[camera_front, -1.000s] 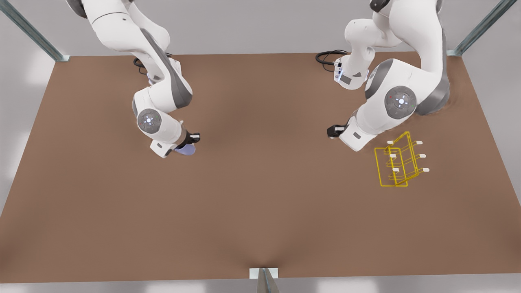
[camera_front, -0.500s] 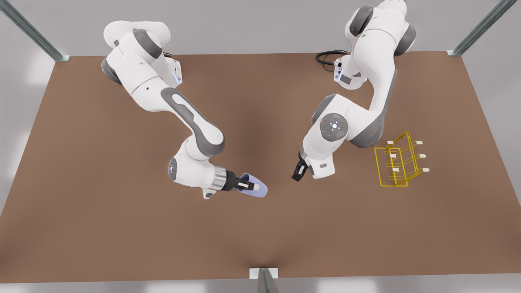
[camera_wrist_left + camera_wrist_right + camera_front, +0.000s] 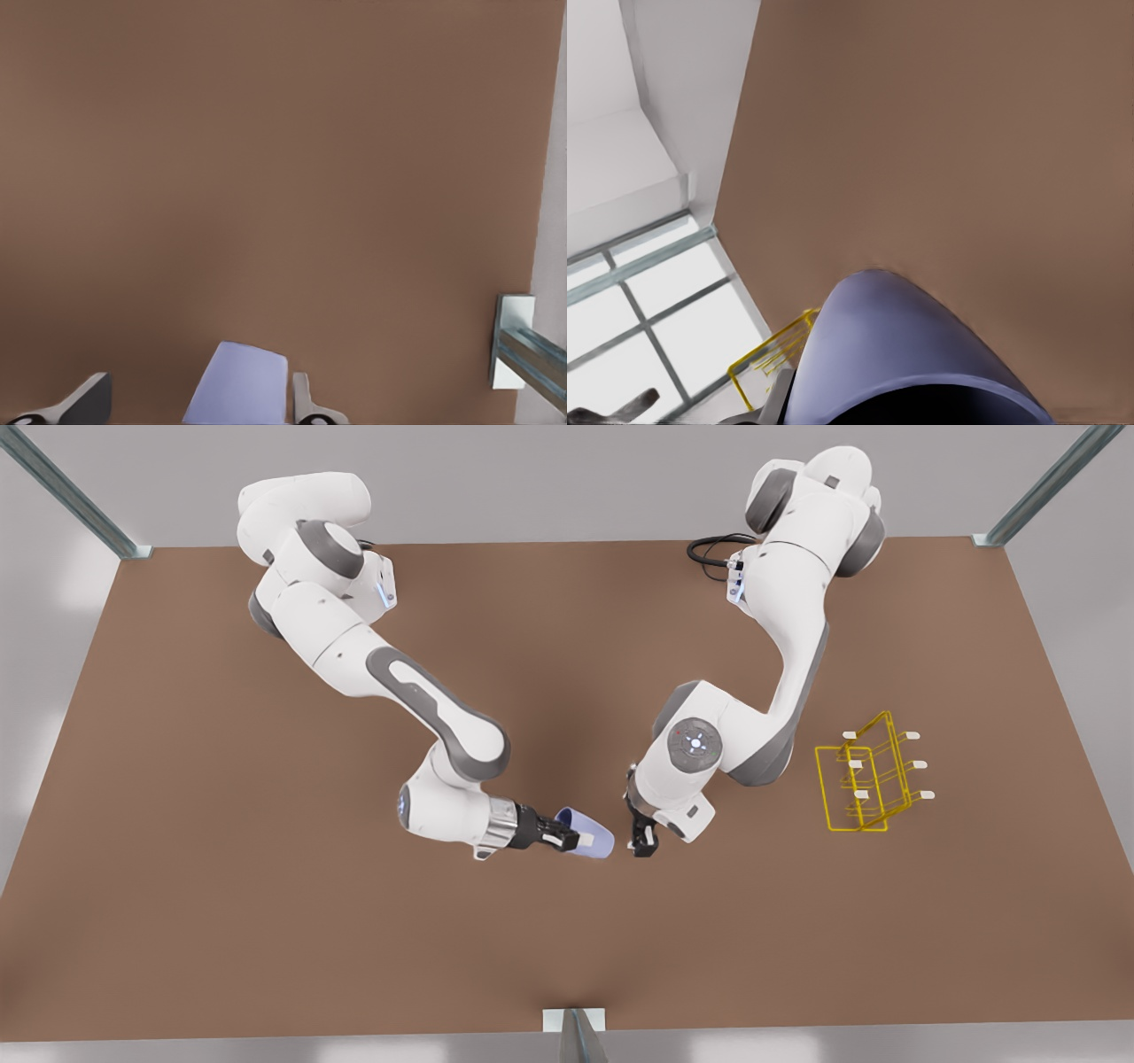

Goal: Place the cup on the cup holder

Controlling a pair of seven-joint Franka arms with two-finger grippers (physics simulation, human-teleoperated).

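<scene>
Now the right gripper [image 3: 567, 838] grasps the cup [image 3: 595, 841], fingers clenched on its rim end. The cup is tipped sideways above the table [image 3: 266, 868], base pointing toward the holder [image 3: 864, 779]. It is well apart from the holder, on the front view's left of it.

Between cup and holder hangs the left gripper [image 3: 642, 843], just beside the cup's base, with a slim gap showing in the front view. Its fingers [image 3: 89, 398] are spread wide, and the left wrist view shows the cup [image 3: 239, 385] between them. I cannot tell whether they touch it.

The right wrist view shows the cup [image 3: 904, 345] close up, with the holder [image 3: 775, 350] beyond.
</scene>
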